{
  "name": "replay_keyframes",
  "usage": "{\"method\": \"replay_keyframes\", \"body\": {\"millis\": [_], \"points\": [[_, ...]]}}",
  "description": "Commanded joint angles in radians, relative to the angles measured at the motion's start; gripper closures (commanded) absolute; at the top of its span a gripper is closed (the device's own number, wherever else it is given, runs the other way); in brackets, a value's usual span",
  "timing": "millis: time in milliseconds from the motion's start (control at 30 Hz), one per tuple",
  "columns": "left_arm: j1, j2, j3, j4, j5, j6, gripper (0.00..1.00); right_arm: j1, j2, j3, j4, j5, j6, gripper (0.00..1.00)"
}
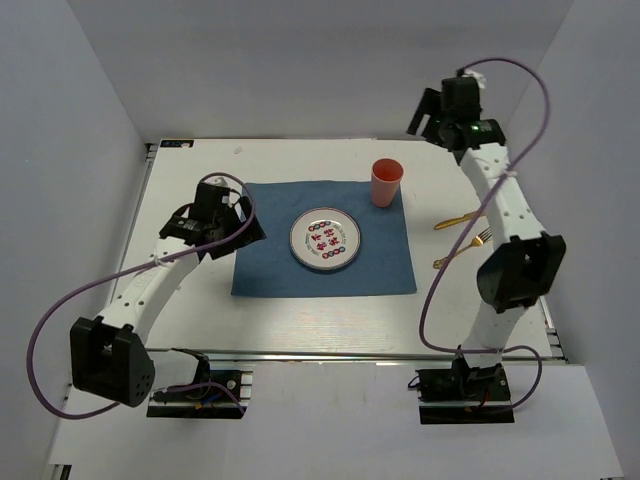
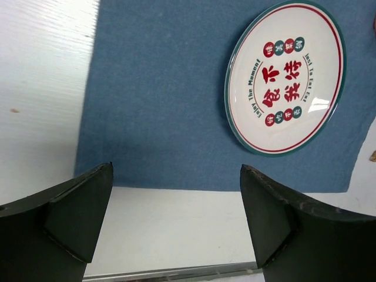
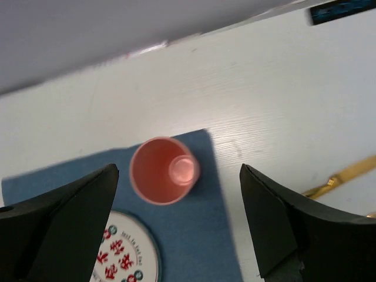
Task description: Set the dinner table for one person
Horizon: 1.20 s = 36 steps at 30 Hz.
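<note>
The pink cup (image 3: pixel 163 170) stands upright on the far right corner of the blue cloth (image 1: pixel 270 255). The right wrist view looks straight down into it, and only its own pale bottom shows inside. The round plate (image 2: pixel 286 76) lies in the middle of the cloth, near the cup but apart from it, and carries only its printed red and green characters (the rim is green and red too). The cloth lies flat on the white table (image 1: pixel 300 325). Right of the cloth, on the bare table, lie a gold fork (image 1: pixel 465 249) and a second gold piece (image 1: pixel 458 220), perhaps a knife.

The right claw (image 3: pixel 177 173) hangs high above the cup, jaws wide, holding nothing. The left claw (image 2: pixel 176 176) hovers low at the left edge of the cloth, also wide and holding nothing.

Only the top view shows the fork's prongs. Only the left wrist view makes the plate's lettering readable.
</note>
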State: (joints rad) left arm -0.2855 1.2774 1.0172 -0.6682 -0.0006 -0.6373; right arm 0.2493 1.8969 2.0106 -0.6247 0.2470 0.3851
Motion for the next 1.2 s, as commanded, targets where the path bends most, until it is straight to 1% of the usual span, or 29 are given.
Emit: {"method": "replay_keyframes", "body": {"millis": [0, 33, 100, 133, 200, 233, 300, 467, 567, 600, 700, 833, 967, 1000, 1100, 1133, 1167], "points": [[-0.004, -0.091, 0.067, -0.079, -0.056, 0.085, 0.02, -0.065, -0.062, -0.180, 0.002, 0.130, 0.130, 0.11], [-0.004, -0.096, 0.086, -0.093, -0.065, 0.109, 0.02, -0.112, -0.070, -0.209, -0.006, 0.156, 0.158, 0.11], [-0.004, -0.107, 0.098, -0.142, -0.093, 0.151, 0.02, -0.134, -0.082, -0.286, -0.039, 0.196, 0.271, 0.11], [-0.004, -0.115, 0.086, -0.146, -0.132, 0.163, 0.02, -0.157, -0.085, -0.309, -0.049, 0.251, 0.322, 0.11], [0.005, -0.136, 0.046, -0.125, -0.153, 0.172, 0.02, -0.171, -0.084, -0.351, -0.050, 0.271, 0.412, 0.11], [0.005, -0.156, 0.005, -0.111, -0.162, 0.174, 0.02, -0.180, -0.079, -0.384, -0.043, 0.276, 0.434, 0.11], [0.014, -0.162, -0.014, -0.082, -0.147, 0.186, 0.02, -0.189, -0.067, -0.415, -0.020, 0.247, 0.469, 0.12], [0.014, -0.148, -0.003, -0.097, -0.150, 0.205, 0.02, -0.202, 0.036, -0.391, -0.043, 0.206, 0.526, 0.14], [0.014, -0.168, -0.020, -0.093, -0.163, 0.202, 0.02, -0.216, 0.103, -0.359, -0.111, 0.202, 0.593, 0.17], [0.014, -0.177, -0.022, -0.096, -0.171, 0.200, 0.02, -0.223, 0.128, -0.349, -0.151, 0.212, 0.642, 0.17], [0.014, -0.184, -0.022, -0.093, -0.182, 0.199, 0.02, -0.228, 0.140, -0.369, -0.176, 0.227, 0.701, 0.19], [0.014, -0.178, -0.022, -0.094, -0.173, 0.199, 0.02, -0.237, 0.157, -0.449, -0.086, 0.175, 0.690, 0.21], [0.014, -0.181, -0.023, -0.093, -0.168, 0.200, 0.02, -0.239, 0.192, -0.463, -0.041, 0.123, 0.658, 0.22], [0.014, -0.181, -0.023, -0.091, -0.168, 0.202, 0.02, -0.267, 0.200, -0.466, -0.027, 0.109, 0.647, 0.22], [0.014, -0.182, -0.023, -0.093, -0.171, 0.200, 0.02, -0.285, 0.231, -0.464, -0.036, 0.068, 0.661, 0.24], [0.014, -0.181, -0.023, -0.094, -0.174, 0.200, 0.02, -0.286, 0.241, -0.464, -0.049, 0.060, 0.666, 0.27], [0.014, -0.184, -0.022, -0.096, -0.177, 0.199, 0.02, -0.291, 0.243, -0.469, -0.055, 0.060, 0.670, 0.28]]}}
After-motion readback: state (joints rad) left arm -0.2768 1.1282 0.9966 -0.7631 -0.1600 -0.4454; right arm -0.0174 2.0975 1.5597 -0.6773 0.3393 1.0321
